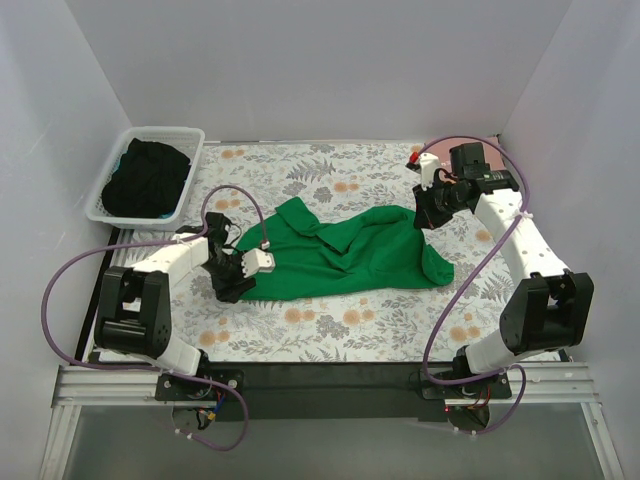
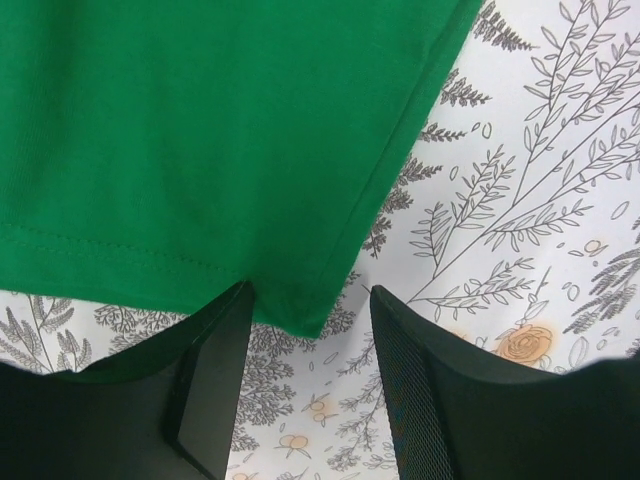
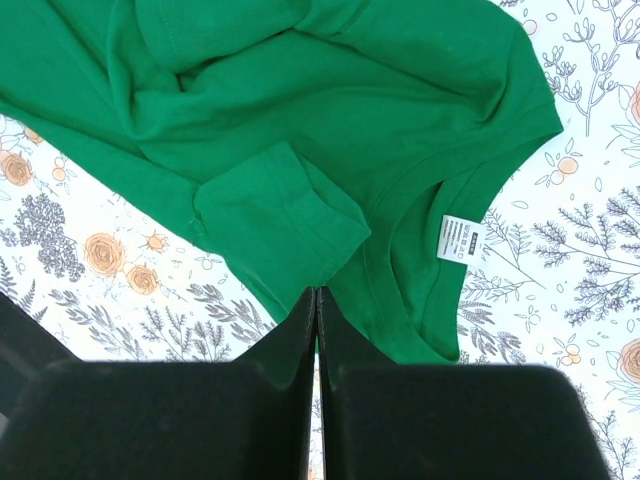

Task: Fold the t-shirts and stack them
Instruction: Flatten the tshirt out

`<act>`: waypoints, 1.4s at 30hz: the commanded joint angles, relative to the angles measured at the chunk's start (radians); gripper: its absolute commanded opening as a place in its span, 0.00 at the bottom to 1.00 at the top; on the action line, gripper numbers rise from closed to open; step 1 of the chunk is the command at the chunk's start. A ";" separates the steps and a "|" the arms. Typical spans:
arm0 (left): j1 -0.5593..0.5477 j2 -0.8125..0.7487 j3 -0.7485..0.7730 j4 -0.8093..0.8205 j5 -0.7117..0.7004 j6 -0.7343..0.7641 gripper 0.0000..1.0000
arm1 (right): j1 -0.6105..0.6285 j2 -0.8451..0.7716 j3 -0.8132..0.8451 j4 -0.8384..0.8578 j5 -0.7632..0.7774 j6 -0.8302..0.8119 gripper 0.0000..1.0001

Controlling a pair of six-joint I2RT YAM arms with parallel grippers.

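One green t-shirt [image 1: 340,255] lay spread and rumpled mid-worktop [image 1: 330,335], on a floral cloth [image 1: 300,160] printed with grey ferns and orange blooms. Plain white walls [image 1: 300,60] on three sides. White slatted basket [image 1: 108,190] at the far-left corner held dark cloth [image 1: 148,180]. Left claw [image 1: 235,285] sat at the shirt's left end, right claw [image 1: 425,218] at its right end.

Left wrist: left claw [image 2: 310,295] had its jaws apart, gripping nothing. The stitched hem corner lay between the tips, on the floral cloth.

Right wrist: right claw [image 3: 316,295] was closed tight, empty above the green fabric beside the collar. The white neck label [image 3: 460,238] carried small print, unreadable.
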 commanded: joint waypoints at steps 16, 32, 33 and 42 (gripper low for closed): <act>-0.070 0.091 -0.099 0.132 -0.149 -0.050 0.02 | -0.008 0.002 -0.019 -0.006 -0.019 -0.012 0.01; 0.024 -0.119 0.398 -0.009 0.209 -0.458 0.00 | -0.109 -0.040 0.327 -0.038 0.041 -0.021 0.01; 0.025 -0.136 0.415 0.002 0.222 -0.474 0.00 | -0.120 -0.055 0.353 -0.035 0.045 -0.018 0.01; 0.027 -0.394 0.608 0.146 0.160 -0.800 0.00 | -0.248 -0.253 0.632 0.075 0.097 0.010 0.01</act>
